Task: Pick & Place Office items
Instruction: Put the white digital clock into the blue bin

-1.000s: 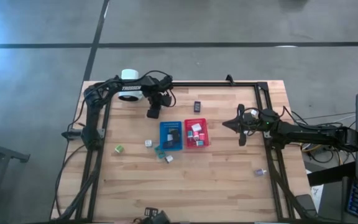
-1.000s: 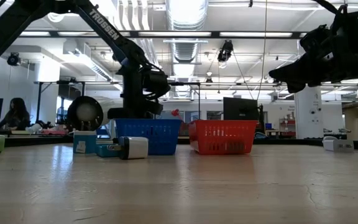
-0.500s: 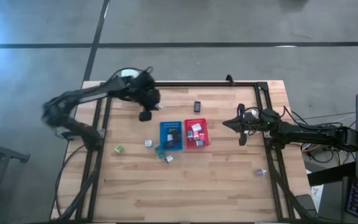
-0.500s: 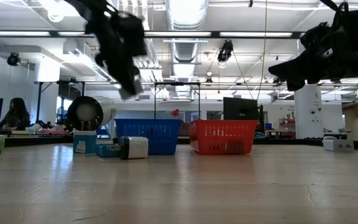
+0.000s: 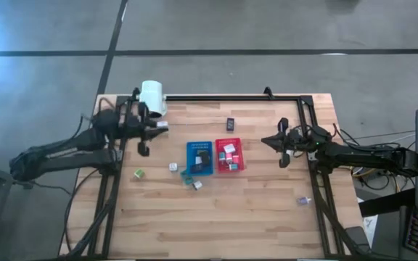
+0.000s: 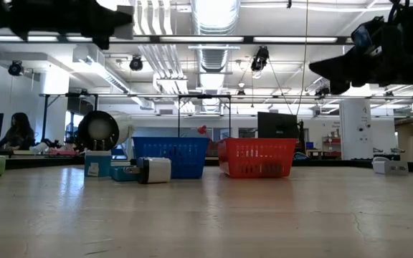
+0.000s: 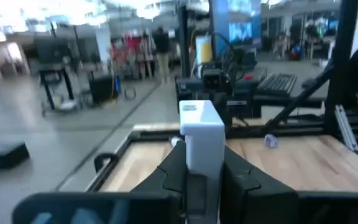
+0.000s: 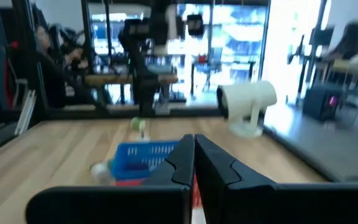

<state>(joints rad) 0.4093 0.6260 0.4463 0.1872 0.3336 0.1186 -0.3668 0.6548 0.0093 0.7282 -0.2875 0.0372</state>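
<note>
Landmark: the blue tray (image 5: 199, 157), sitting mid-table and touching the red tray (image 5: 229, 155) on its right-arm side.

Left gripper (image 5: 154, 125): hovering well off toward the left edge from the blue tray, near the white lamp head (image 5: 152, 95); its fingers (image 7: 169, 173) are clamping a white block (image 7: 200, 134) that is standing upright between them.

Right gripper (image 5: 267, 141): waiting above the table on the far side of the red tray from the blue one, its jaws pressing together with nothing between them.

Office items: some are already lying inside both trays; loose ones are sitting around the blue tray, with a green cube (image 5: 139, 174) well off toward the left arm, a white piece (image 5: 173, 167) just beside the tray, a teal and white pair (image 5: 193, 181) at its near corner, a dark one (image 5: 231, 124) beyond the trays, and a stray piece (image 5: 302, 200) far out by the right arm's rail.

Key relation: the held block is lying between the blue tray and the left arm's base, so I judge the carry needs to be heading toward table centre; the left arm is the nearer one for the green cube too.

View differences: the left wrist view is showing the clamp and the block's upright long axis, which the high view is reducing to a pale speck; the low view is showing the trays (image 6: 171, 157) as mesh-walled baskets but is hiding what is lying inside them.
</note>
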